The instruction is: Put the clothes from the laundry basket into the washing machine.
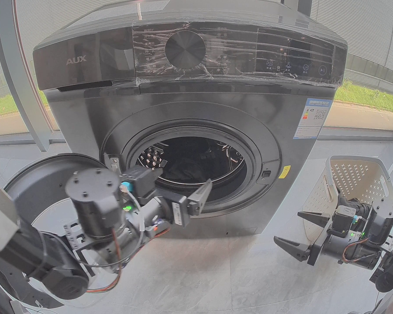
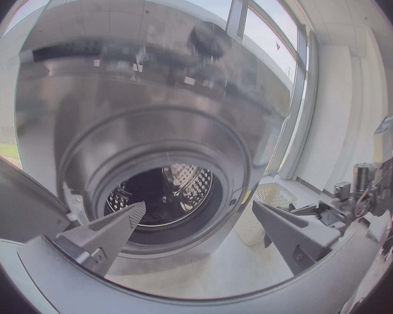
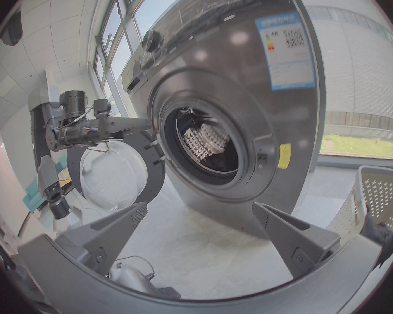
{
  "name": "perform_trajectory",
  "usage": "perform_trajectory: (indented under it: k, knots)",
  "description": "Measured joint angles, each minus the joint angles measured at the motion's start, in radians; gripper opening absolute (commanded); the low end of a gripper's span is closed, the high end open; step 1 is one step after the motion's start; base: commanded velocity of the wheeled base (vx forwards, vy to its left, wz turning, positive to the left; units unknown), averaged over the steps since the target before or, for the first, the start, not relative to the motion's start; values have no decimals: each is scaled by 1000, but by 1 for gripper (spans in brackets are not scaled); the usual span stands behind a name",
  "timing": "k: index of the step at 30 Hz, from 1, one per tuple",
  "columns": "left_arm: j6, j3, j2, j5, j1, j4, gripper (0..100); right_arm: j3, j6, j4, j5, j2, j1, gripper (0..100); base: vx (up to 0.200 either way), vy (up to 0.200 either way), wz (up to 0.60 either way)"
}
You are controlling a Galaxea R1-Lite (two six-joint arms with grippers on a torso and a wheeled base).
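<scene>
The washing machine (image 1: 192, 105) is seen with its door (image 1: 35, 184) swung open to the robot's left. Dark clothes (image 1: 183, 166) are lying inside the drum (image 3: 205, 142). The left gripper (image 2: 197, 205) is held just in front of the drum mouth, its jaws released and nothing between them. The right gripper (image 1: 288, 227) is held low over the floor (image 1: 214, 267), just beside the laundry basket (image 1: 358, 177), its jaws also released and empty.

The step in hand is judged to be the fetching of what remains in the basket. A dark shape (image 3: 380, 234) is seen at the basket wall in the right wrist view; it is perhaps a garment, but it cannot be told surely from the arm's own parts.

For a good pick, the right jaws should be turned toward the basket opening and brought in without pushing the light basket away. The cloth should be gripped at a thick fold, so that no part hangs and catches on the rim. The left arm should be drawn aside, so that the drum mouth is free.
</scene>
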Motion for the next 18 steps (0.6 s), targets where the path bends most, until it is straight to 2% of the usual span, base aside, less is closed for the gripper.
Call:
perform_trajectory:
  k: [9, 13, 16, 18]
  knots:
    - [-23, 190, -297, 12, -1, -9, 100, 1, 27, 11, -174, -219, -29, 100, 0, 0, 0]
    - [-13, 283, -377, 19, 10, -15, 100, 1, 36, 35, -196, -313, -92, 100, 0, 0, 0]
    - [-11, 333, -430, 21, 17, -22, 100, 1, 36, 104, -202, -386, -130, 100, 0, 0, 0]
    - [-9, 361, -460, 21, 21, -23, 100, 1, 27, 165, -205, -431, -144, 100, -200, 0, 0]
